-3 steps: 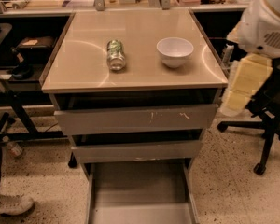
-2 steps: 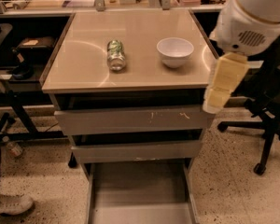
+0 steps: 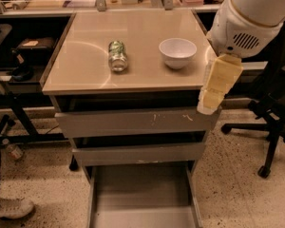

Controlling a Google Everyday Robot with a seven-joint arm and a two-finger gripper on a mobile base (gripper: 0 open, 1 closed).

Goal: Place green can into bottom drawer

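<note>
The green can (image 3: 117,56) lies on its side on the beige cabinet top (image 3: 85,75), left of centre, with one silver end facing me. The bottom drawer (image 3: 140,194) is pulled out below, showing a flat grey floor with nothing in it. My gripper (image 3: 208,106) hangs pointing down at the cabinet's right front corner, in front of the top drawer's right end. It is to the right of and higher than the can and holds nothing that I can see.
A white bowl (image 3: 177,52) stands on the top, right of the can. The scratched top drawer (image 3: 133,122) and the middle drawer (image 3: 133,153) are nearly shut. An office chair base (image 3: 266,127) stands at the right. A shoe (image 3: 12,208) and table legs are at the left.
My arm has swung left, bringing the gripper from beside the cabinet's right edge to its right front corner. The can, bowl and drawers have not moved.
</note>
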